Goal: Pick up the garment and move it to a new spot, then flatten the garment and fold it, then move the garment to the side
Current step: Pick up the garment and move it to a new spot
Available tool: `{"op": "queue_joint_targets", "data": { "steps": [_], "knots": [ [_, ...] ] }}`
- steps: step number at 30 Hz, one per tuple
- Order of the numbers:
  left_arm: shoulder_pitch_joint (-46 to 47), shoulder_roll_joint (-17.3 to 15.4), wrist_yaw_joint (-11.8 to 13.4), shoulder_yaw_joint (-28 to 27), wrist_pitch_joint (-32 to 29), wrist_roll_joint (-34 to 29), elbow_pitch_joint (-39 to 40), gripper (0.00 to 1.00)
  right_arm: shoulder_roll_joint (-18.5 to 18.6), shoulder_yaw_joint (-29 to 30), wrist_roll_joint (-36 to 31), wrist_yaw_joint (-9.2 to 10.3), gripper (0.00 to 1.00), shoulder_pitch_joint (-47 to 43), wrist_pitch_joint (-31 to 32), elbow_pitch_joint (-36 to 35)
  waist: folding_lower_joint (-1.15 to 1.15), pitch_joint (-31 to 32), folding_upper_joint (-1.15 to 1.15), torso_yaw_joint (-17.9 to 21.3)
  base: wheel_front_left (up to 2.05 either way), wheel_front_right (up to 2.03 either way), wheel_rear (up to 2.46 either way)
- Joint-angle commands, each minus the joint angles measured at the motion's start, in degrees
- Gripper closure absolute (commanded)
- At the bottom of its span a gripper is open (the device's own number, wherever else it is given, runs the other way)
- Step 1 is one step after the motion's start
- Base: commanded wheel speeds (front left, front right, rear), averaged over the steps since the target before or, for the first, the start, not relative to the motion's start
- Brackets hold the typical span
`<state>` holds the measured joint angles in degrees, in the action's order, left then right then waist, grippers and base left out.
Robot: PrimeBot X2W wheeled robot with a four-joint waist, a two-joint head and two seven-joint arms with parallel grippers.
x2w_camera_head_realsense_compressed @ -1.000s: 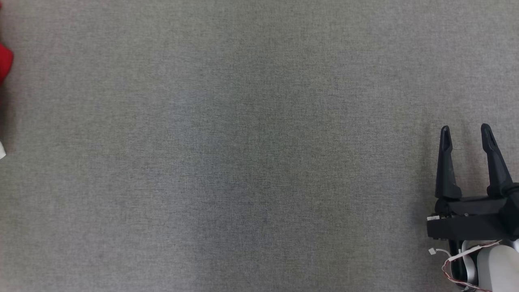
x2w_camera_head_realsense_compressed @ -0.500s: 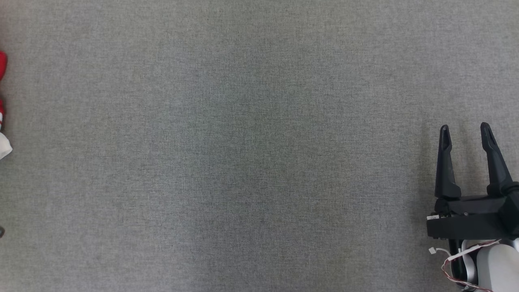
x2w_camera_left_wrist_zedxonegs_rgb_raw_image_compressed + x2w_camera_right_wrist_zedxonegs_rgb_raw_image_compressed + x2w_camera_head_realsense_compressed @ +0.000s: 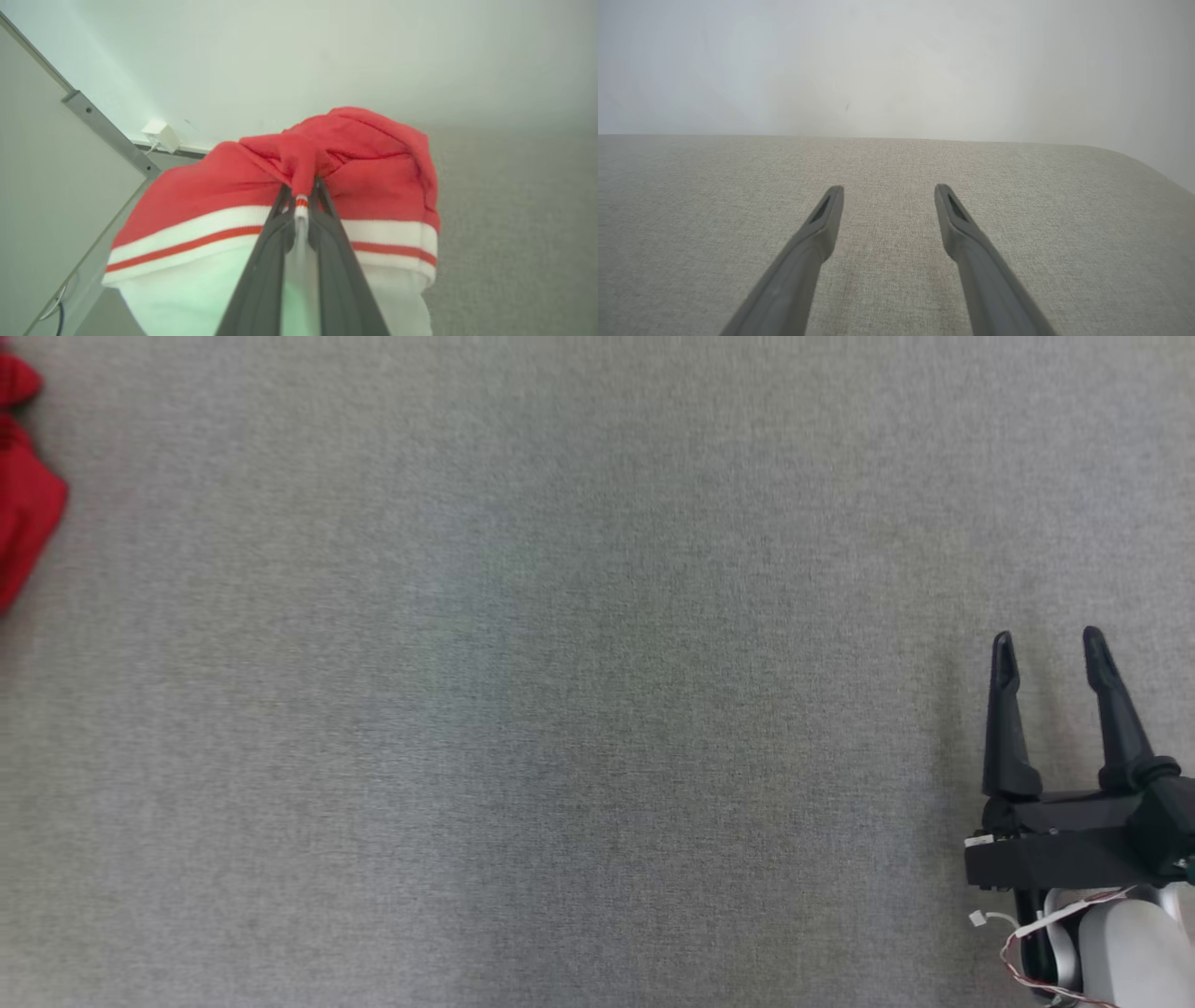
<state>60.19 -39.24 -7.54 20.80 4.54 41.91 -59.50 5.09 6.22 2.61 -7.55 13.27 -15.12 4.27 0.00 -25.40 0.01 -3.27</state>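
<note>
left gripper [image 3: 301, 186] has just clamped onto the garment [image 3: 373, 154]
right gripper [image 3: 1047, 649] waits open over the grey table [image 3: 560, 709]; the left fingers have closed on a red fold, the garment bunched at the table's far left edge. the pick-up looks begun.

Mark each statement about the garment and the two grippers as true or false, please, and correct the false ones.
1. The left gripper pinches the garment. True.
2. The garment is plain blue. False: it is red, with a white band and a thin red stripe.
3. The right gripper is open and holds nothing. True.
4. In the head view, the garment lies in the middle of the grey surface. False: it shows at the upper left edge.
</note>
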Motion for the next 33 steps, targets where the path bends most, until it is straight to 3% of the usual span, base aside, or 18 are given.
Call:
{"op": "queue_joint_targets", "data": {
  "steps": [1,5,15,19,28,33],
  "knots": [
    [1.8,-1.1,0.2,0.3,2.6,-1.3,0.1,1.00,-0.3,-0.2,0.5,0.12,0.00,0.3,-0.1,0.3,0.00,1.8,-0.01,-0.8,0.00,0.00,0.00],
    [6.5,-1.4,0.7,1.4,8.0,-4.2,1.3,1.00,-0.9,-0.5,1.5,0.12,0.00,-0.2,-0.1,1.7,0.00,4.8,-0.01,-1.4,0.00,0.00,0.00],
    [17.0,2.2,1.8,5.4,10.0,-10.0,14.4,1.00,-2.1,-1.1,4.6,0.12,0.00,-2.1,-0.1,4.0,0.00,11.8,-0.01,1.3,0.00,0.00,0.00],
    [18.2,5.1,2.5,6.9,7.6,-10.2,20.5,1.00,-2.2,-2.3,6.7,0.12,0.00,-3.2,-0.1,5.0,0.00,13.8,-0.01,4.5,0.00,0.00,0.00],
    [13.2,15.1,5.7,10.6,3.7,-7.9,33.6,1.00,-2.2,-4.7,10.6,0.12,0.00,-4.2,-0.1,6.2,0.00,17.0,-0.01,14.1,0.00,0.00,0.00],
    [8.8,20.6,7.5,12.9,2.2,-5.6,36.4,1.00,-2.2,-4.6,11.6,0.12,0.00,-4.6,-0.1,6.4,0.00,16.9,-0.01,18.6,0.00,0.00,0.00]
  ]
}}
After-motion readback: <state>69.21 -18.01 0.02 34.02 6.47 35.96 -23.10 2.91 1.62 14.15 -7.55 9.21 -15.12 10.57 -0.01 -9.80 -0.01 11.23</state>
